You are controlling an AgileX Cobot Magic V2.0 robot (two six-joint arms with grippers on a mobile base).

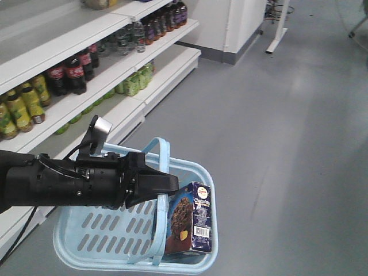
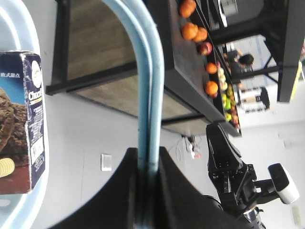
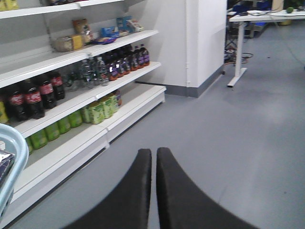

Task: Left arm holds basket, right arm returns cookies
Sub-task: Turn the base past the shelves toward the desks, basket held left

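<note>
The light blue basket (image 1: 100, 230) hangs above the grey floor, carried by its hoop handles (image 1: 163, 167). My left gripper (image 1: 171, 184) is shut on the handles; in the left wrist view the blue handles (image 2: 150, 86) run up from between its jaws (image 2: 148, 160). The cookies box (image 1: 191, 218) stands upright in the basket's right end, dark navy and brown with a barcode label; it also shows at the left edge of the left wrist view (image 2: 21, 124). My right gripper (image 3: 154, 152) is shut with nothing in it, above the floor; the basket's rim (image 3: 12, 157) sits at its far left.
White shelves (image 1: 86, 98) on the left carry cola bottles (image 1: 72, 69), green bottles (image 1: 135, 80) and yellow-green bottles (image 1: 23, 106). A white pillar (image 3: 205, 43) and a table leg (image 3: 237, 62) stand at the back. A dark stand with oranges (image 2: 190, 28) appears in the left wrist view.
</note>
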